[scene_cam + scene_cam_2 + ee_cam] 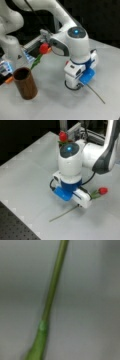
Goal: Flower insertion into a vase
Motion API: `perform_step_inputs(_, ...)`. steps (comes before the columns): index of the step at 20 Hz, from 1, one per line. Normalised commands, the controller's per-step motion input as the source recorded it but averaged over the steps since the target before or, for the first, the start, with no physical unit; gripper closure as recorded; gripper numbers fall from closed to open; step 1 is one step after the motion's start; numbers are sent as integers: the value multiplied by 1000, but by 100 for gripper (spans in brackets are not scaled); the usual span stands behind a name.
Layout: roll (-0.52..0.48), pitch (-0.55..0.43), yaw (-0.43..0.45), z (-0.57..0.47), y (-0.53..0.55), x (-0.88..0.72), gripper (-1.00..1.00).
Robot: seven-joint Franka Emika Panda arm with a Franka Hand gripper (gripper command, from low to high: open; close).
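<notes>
The brown vase [25, 85] stands at a front view's lower left, and one red flower [44, 48] leans out of its mouth on a green stem. That flower's head [63, 136] also peeks from behind the arm, where the vase is hidden. A second red flower [103, 190] lies flat on the table, its thin stem [62, 214] running out under the gripper [78, 205]. The gripper [75, 86] is lowered to the table right over this stem [96, 94]. In the wrist view the green stem [51, 297] fills the middle and no fingers show.
A metal rail frame [32, 45] runs along the back. Blue and orange items [6, 67] sit at a front view's left edge, close behind the vase. A dark perforated board [15, 227] borders the grey table [25, 182] at the bottom left.
</notes>
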Motion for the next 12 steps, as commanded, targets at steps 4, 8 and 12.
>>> perform_step_inputs(4,-316,-15,16,-211,121,209,-100)
perform_step_inputs(8,-367,20,17,-134,129,211,-100)
perform_step_inputs(12,-380,44,23,-74,115,185,-100)
